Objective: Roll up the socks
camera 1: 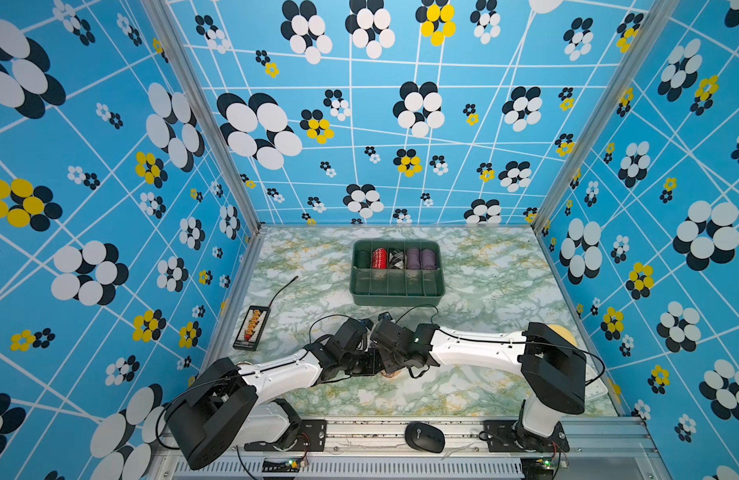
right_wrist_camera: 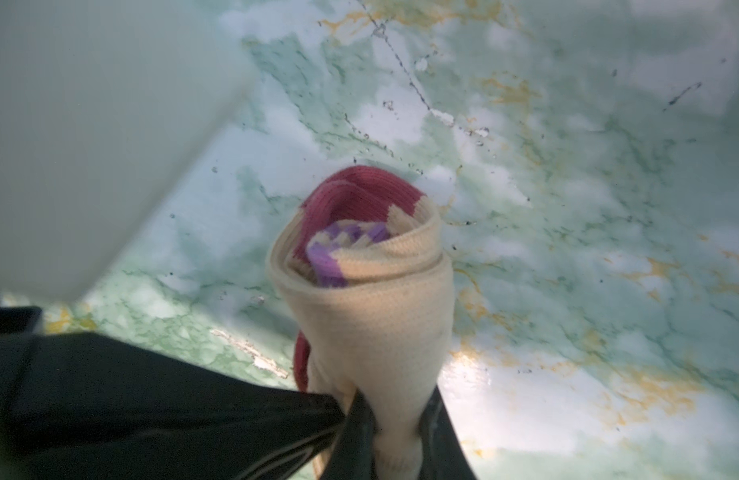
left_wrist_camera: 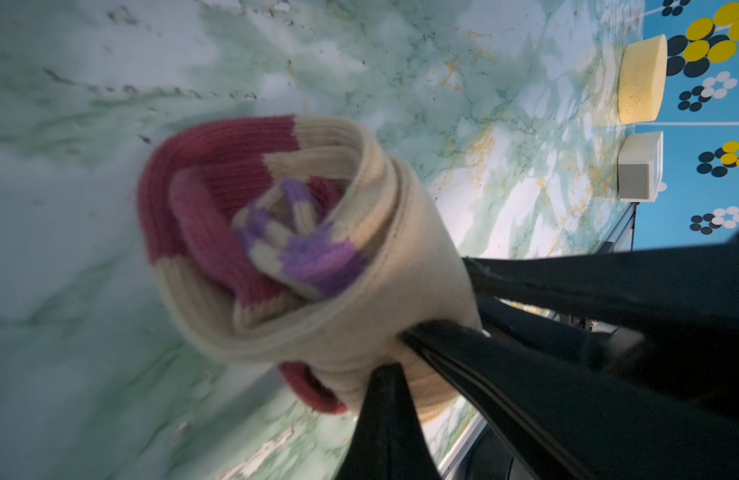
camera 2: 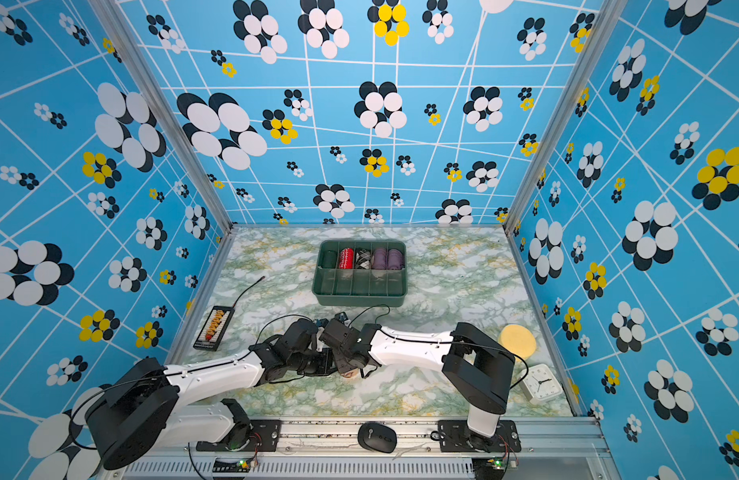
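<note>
The socks [left_wrist_camera: 317, 266] formed one rolled bundle, with tan ribbed fabric outside and maroon and purple-striped layers curled in the open end. Both tools met at the front middle of the worktop [camera 1: 484, 282], at 6 o'clock from the green tray [camera 1: 396, 297], with the bundle between them. In a top view only a sliver of the socks [camera 2: 351, 375] showed beneath them. Whether the bundle touched the worktop could not be told.

The right tool [right_wrist_camera: 396, 419] was nearly closed, its two fingers [right_wrist_camera: 357, 440] clamped on either side of the bundle's narrow tan end. The left tool [right_wrist_camera: 328, 411] was fully closed, its tip pressed to that same end, just beside the right tool's finger. The left wrist view showed tan fabric pinched between the right tool's black fingers.

In the tray's far row stood a dark green roll [camera 1: 362, 258], a red roll with white pattern [camera 1: 379, 257], a checked roll [camera 1: 396, 258] and two purple rolls [camera 1: 420, 258]. An abacus [camera 1: 253, 328] lay at 9 o'clock from the tools, near the worktop's left edge. A yellow sponge [camera 2: 517, 340] sat at 3 o'clock from them and a white alarm clock [camera 2: 540, 384] at 4 o'clock. A black mouse [camera 1: 424, 437] rested on the front rail [camera 1: 359, 428] at 6 o'clock.
</note>
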Tool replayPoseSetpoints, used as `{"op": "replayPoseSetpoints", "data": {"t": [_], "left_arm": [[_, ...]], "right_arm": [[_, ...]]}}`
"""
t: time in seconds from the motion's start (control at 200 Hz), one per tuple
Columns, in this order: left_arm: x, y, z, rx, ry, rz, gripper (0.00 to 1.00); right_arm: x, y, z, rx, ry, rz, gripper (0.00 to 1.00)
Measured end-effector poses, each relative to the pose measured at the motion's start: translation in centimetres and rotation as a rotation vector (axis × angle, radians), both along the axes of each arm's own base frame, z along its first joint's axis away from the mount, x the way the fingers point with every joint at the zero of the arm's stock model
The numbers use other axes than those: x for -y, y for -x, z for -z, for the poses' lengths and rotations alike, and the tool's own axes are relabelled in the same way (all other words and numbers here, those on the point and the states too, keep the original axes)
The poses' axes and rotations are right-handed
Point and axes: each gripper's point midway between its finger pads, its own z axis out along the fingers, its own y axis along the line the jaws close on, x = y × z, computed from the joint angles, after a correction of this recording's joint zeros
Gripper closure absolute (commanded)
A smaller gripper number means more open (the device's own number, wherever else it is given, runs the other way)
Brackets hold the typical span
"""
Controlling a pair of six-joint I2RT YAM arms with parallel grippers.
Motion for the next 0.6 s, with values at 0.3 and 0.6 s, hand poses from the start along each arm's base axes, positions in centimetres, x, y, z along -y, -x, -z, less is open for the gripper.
{"op": "replayPoseSetpoints", "data": {"t": [0.3, 0.6], "left_arm": [[0.33, 0.15, 0.14, -0.002, 0.011, 0.004, 1.00], [0.77, 0.47, 0.99, -0.006, 0.006, 0.031, 1.00]], "right_arm": [[0.40, -0.02, 0.10, 0.001, 0.016, 0.007, 0.86], [0.73, 0.11, 0.13, 0.004, -0.001, 0.012, 0.70]]}}
